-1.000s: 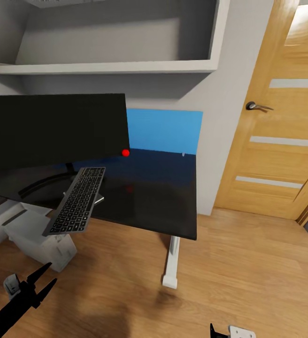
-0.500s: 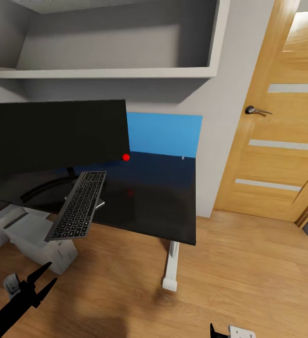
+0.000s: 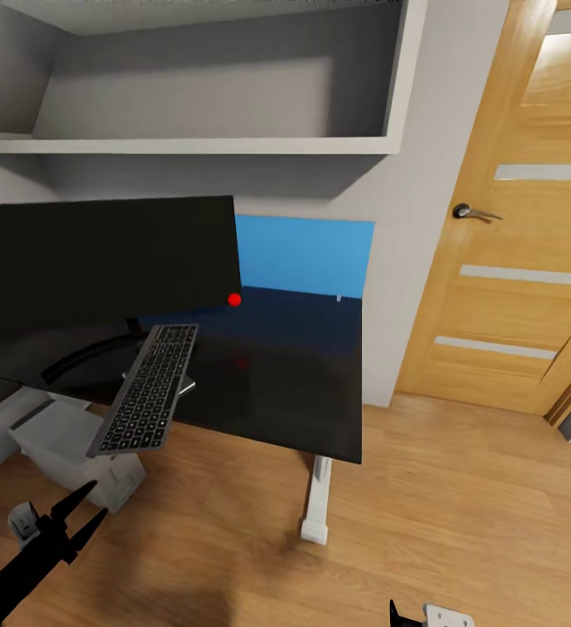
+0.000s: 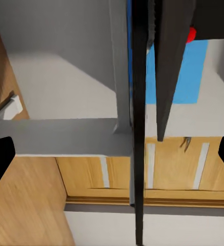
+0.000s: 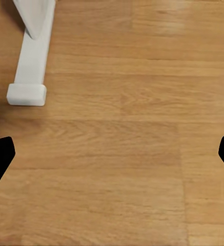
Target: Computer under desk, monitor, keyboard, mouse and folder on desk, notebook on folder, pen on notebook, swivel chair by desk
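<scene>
Left gripper (image 3: 83, 521): lower left of the head view, jaws spread and holding nothing, at about desk-top height in front of the desk.
Computer (image 3: 68, 440): light grey tower at the left, lying under the desk's front edge.
Monitor (image 3: 103, 257): wide black screen at mid left, on the desk (image 3: 312, 392), its red dot at the lower right corner.
Keyboard (image 3: 146, 387): just right of the monitor's stand, tilted, its near end jutting past the desk's front edge.
Desk divider: bright blue, centre of the frame, standing against the wall at the back of the desk.
Right gripper (image 3: 407, 616): bottom edge, right of centre; in the right wrist view its jaws are spread over bare wood floor.
Step in hand: probably settling the keyboard beside the monitor.
Next move: likely the left arm moves to the overhanging end and pushes it fully onto the desk.
</scene>
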Available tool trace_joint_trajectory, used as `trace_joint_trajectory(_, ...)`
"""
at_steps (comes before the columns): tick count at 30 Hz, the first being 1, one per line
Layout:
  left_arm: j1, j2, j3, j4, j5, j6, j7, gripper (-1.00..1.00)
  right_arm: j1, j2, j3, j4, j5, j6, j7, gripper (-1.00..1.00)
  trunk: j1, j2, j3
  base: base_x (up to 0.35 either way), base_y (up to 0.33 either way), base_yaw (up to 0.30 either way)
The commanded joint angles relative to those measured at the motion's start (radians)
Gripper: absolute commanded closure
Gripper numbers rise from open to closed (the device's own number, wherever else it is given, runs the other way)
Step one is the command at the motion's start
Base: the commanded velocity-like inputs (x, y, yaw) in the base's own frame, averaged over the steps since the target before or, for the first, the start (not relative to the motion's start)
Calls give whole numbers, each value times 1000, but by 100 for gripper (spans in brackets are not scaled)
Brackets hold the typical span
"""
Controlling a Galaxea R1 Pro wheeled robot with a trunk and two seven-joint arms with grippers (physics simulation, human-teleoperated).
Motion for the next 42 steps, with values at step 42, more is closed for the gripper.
trace_joint_trajectory(42, 0, -18, -4, -97, -3, 10, -12, -100, -1, 0, -1, 2, 0, -3, -1, -100, -27, 49, 21, 0, 0, 0)
